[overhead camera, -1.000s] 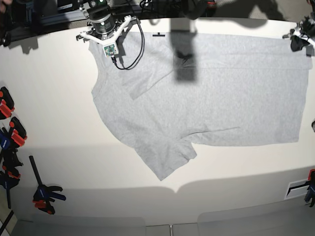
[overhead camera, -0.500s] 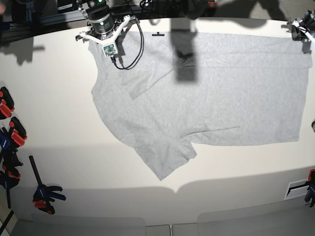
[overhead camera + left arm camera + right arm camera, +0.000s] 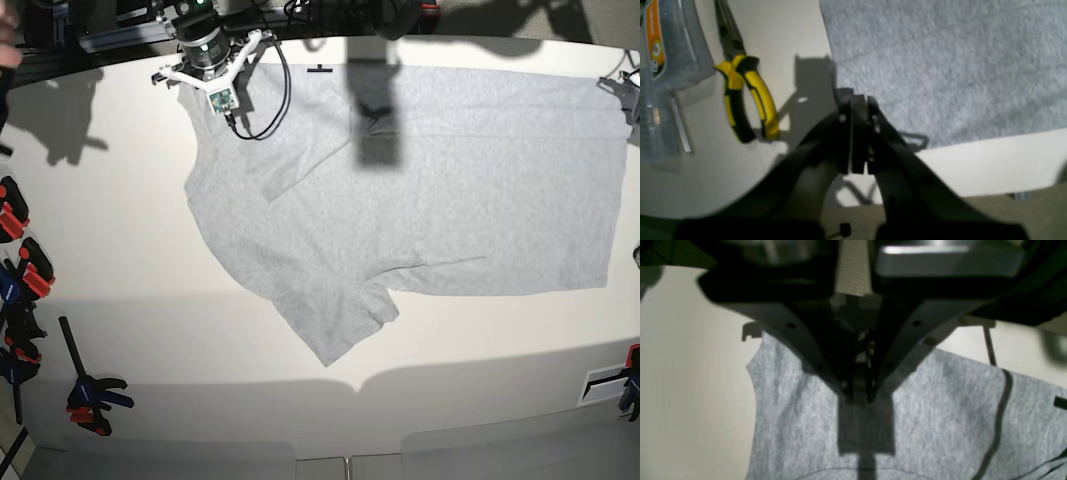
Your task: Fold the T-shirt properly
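Note:
The light grey T-shirt lies spread flat on the white table, plain side up, one sleeve pointing to the front. My right gripper is at the shirt's far left corner. In the right wrist view it is shut, tips well above the grey cloth, with no fabric visibly pinched. My left gripper sits at the far right edge of the base view. In the left wrist view it is shut on nothing, just beside the shirt's edge.
Yellow-handled pliers and a clear plastic box lie on the table beside the left gripper. Orange and black clamps line the left side, with another near the front. A black cable loops over the shirt.
The left arm has drawn off toward the base view's right edge, away from the shirt's far right corner. The right arm shifted slightly toward the far edge. The shirt has not moved.

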Tool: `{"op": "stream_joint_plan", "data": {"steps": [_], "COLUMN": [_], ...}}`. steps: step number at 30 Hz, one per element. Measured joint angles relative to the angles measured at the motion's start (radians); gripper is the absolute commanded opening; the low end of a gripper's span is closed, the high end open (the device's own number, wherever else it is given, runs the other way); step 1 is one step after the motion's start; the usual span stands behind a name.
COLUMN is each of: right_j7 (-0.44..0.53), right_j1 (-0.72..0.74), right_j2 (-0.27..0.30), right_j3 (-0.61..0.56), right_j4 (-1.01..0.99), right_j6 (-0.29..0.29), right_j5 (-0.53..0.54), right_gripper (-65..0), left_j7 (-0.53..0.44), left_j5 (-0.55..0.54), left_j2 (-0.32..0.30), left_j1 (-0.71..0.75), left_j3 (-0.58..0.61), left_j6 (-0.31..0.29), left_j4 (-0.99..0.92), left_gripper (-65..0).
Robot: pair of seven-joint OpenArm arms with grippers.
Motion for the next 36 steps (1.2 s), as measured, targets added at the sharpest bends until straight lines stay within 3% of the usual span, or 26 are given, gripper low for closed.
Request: {"op": "stream_joint_plan", "data": {"steps": [5,9,15,18,28,36], "right_j7": [-0.001,-0.001,0.000,-0.001,-0.057,-0.140], "right_j1": [0.000,0.000,0.000,0.000,-0.013,-0.100], "right_j2": [0.003,0.003,0.003,0.003,0.003,0.006], "right_j3": [0.000,0.000,0.000,0.000,0.000,0.000], "right_j4": [0.000,0.000,0.000,0.000,0.028,0.132], "right_j6": [0.002,0.002,0.002,0.002,0.010,0.020], "right_j5": [-0.001,0.000,0.000,0.000,-0.001,-0.022], "right_gripper": [-65.0,-65.0,-65.0,-65.0,-65.0,-65.0], "left_j7": [0.047,0.077,0.080,0.082,0.241,0.259], "left_j5": [-0.153,-0.167,-0.164,-0.167,-0.246,-0.310], "left_j2": [0.006,0.008,0.011,0.021,0.022,0.018], "left_j1": [-0.041,-0.099,-0.178,-0.212,-0.204,-0.159], "left_j3": [0.001,0.044,0.206,0.256,0.248,0.246], "left_j6": [-0.002,-0.002,0.002,0.032,0.028,0.029], "left_j4": [-0.105,-0.148,-0.174,-0.193,-0.254,-0.251], "left_gripper": [-65.0,-65.0,-65.0,-65.0,-65.0,-65.0]}}
